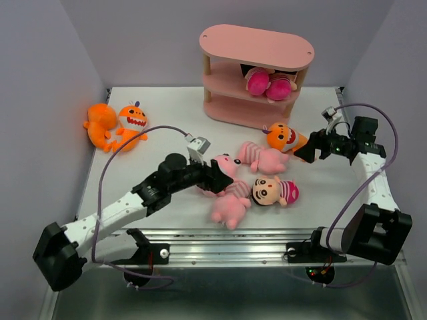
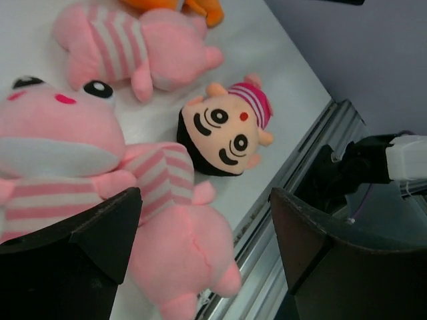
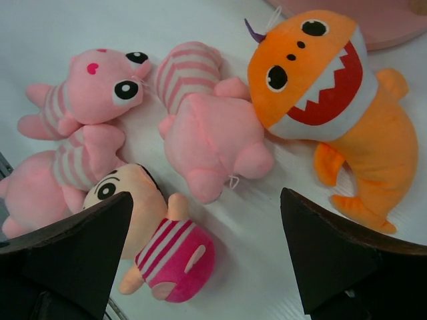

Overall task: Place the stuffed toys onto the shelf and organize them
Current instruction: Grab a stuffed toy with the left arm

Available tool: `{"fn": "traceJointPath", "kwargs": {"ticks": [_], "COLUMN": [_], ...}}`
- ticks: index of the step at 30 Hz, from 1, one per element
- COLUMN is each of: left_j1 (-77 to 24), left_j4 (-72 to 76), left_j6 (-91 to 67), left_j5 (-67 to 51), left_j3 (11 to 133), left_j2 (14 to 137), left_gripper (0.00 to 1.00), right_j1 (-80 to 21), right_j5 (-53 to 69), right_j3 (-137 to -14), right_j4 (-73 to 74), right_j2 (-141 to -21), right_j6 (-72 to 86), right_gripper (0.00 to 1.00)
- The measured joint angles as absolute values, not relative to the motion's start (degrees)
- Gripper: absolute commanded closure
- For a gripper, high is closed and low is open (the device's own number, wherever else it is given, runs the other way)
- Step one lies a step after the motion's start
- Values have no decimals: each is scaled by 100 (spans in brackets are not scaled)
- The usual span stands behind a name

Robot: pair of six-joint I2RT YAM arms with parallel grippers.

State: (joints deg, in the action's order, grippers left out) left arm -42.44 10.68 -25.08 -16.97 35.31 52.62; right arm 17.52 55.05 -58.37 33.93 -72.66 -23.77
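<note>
Left hand (image 1: 219, 175), fingers spread, moves by the face-up pig (image 1: 230, 207), likely to grasp the black-haired doll. Right hand (image 1: 301, 151), spread and empty, is beside the monster (image 1: 283, 137) nearest the shelf.

Two dolls (image 1: 259, 81) on the shelf (image 1: 257, 41), middle tier; two monsters (image 1: 133, 120) far left; pigs (image 1: 263, 159) centre.

Overhead camera looks down on the whole white table (image 1: 173, 113). Two low wrist cameras, from opposite sides, closely share a black-haired magenta-striped plush doll (image 2: 227, 137).
</note>
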Motion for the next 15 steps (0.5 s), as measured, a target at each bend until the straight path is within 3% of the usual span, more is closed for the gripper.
{"fn": "traceJointPath", "kwargs": {"ticks": [5, 11, 15], "left_j1": [-5391, -6401, -6624], "left_j4": [1225, 840, -5], "left_j6": [-3146, -3601, -3763], "left_j5": [-939, 239, 840], "left_j3": [4171, 5994, 7323], "left_j2": [6781, 9000, 10263], "left_gripper": [13, 15, 27], "right_j1": [1715, 1715, 1717], "right_j5": [5629, 5756, 5876], "right_j3": [-5671, -5533, -5533], "right_j4": [3474, 3817, 3975], "right_j2": [-7054, -6853, -6836], "right_j6": [-2639, -3089, -3260], "right_gripper": [4, 3, 3]}}
